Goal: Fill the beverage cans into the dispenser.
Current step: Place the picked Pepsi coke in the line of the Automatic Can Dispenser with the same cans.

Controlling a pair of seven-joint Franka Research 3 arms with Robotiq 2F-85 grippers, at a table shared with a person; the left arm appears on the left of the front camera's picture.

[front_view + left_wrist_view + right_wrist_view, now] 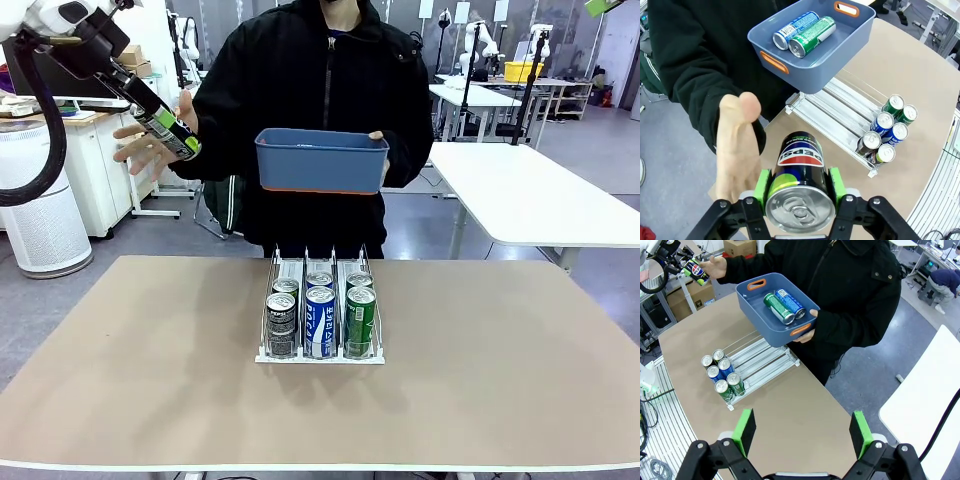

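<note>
Left wrist view showed us the left claw (799,186) clamped on a black Pepsi can (800,159), beside the person's open hand (737,145), well apart from the dispenser (837,111) on the desk (900,65). Our right claw (802,432) gaped wide, empty.

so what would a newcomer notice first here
The left arm's fingers clamp a black Pepsi can high at the left, right beside the person's open hand. The person holds a blue tub at chest height beyond the dispenser, with a blue can and a green can lying in it. Six cans stand at the dispenser's near end.
</note>
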